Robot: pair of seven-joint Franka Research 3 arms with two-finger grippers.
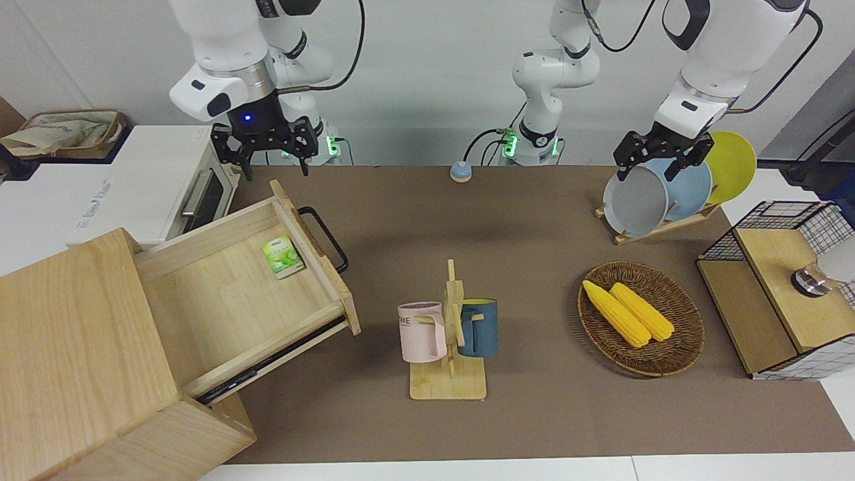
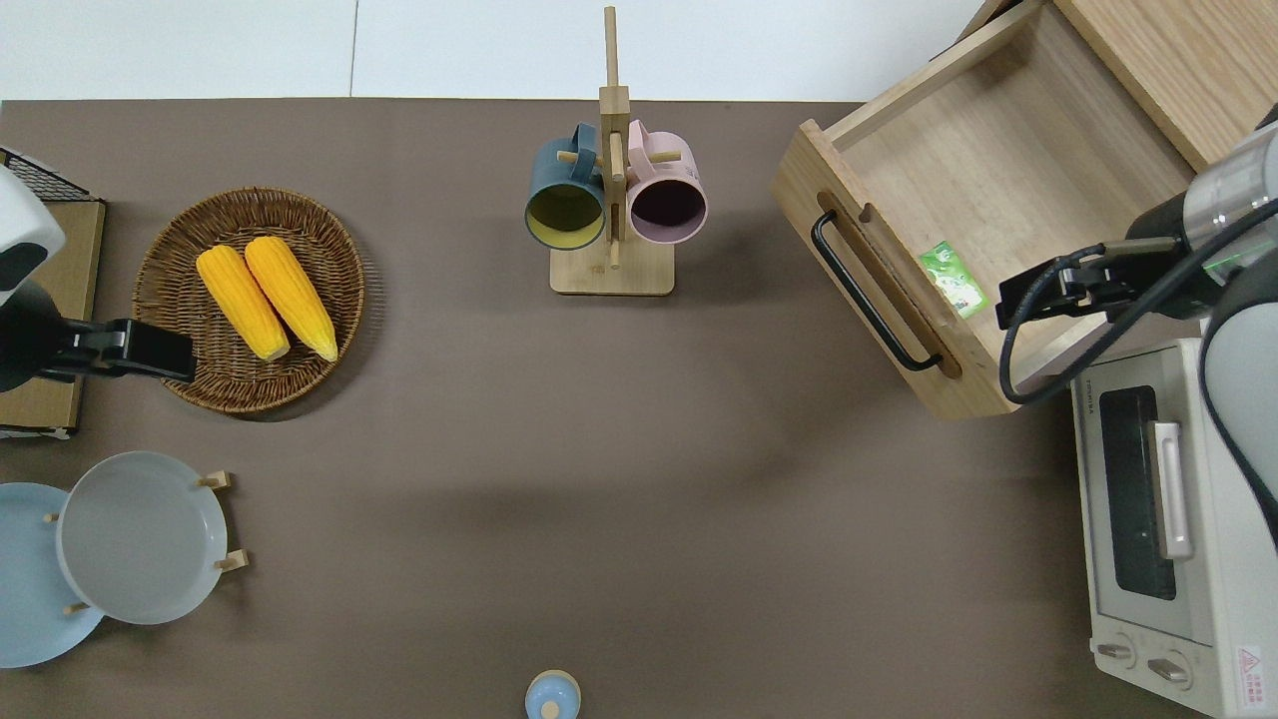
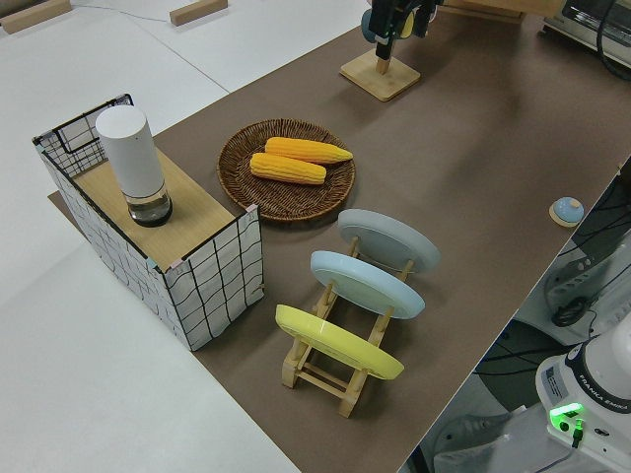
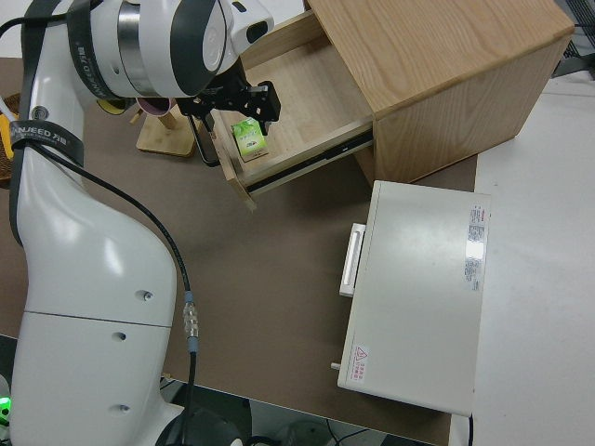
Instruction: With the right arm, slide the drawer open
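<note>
The drawer [image 1: 267, 287] stands pulled well out of its wooden cabinet [image 1: 80, 347] at the right arm's end of the tabletop [image 1: 507, 220]. Its front panel carries a black loop handle [image 1: 325, 237] that faces the middle of the tabletop. Inside, a small green packet [image 1: 282, 256] lies on the drawer floor just beside the front panel, at the end nearer to the robots.

The right gripper [image 1: 269, 148] is up in the air with its jaws spread apart and nothing between them; they touch neither the handle nor the drawer. In the overhead view the right arm [image 2: 1213, 215] reaches over the drawer's corner nearer to the robots, close to the packet. A small blue light glows on its wrist. A white toaster oven [image 2: 1168, 529] sits beside the cabinet, nearer to the robots than the drawer.

The left arm is parked, and its gripper [image 1: 661, 155] also has its jaws open and empty.

Near the middle of the tabletop a wooden mug stand [image 1: 451, 347] holds a pink mug [image 1: 422, 332] and a dark blue mug [image 1: 478, 327]. Toward the left arm's end, a wicker basket [image 1: 674, 354] holds two corn cobs [image 1: 628, 312], and a wooden rack [image 3: 335, 370] nearer to the robots holds three plates upright. A wire-sided box [image 3: 163, 246] with a white cylinder [image 3: 133, 163] on its wooden top stands at that end.
</note>
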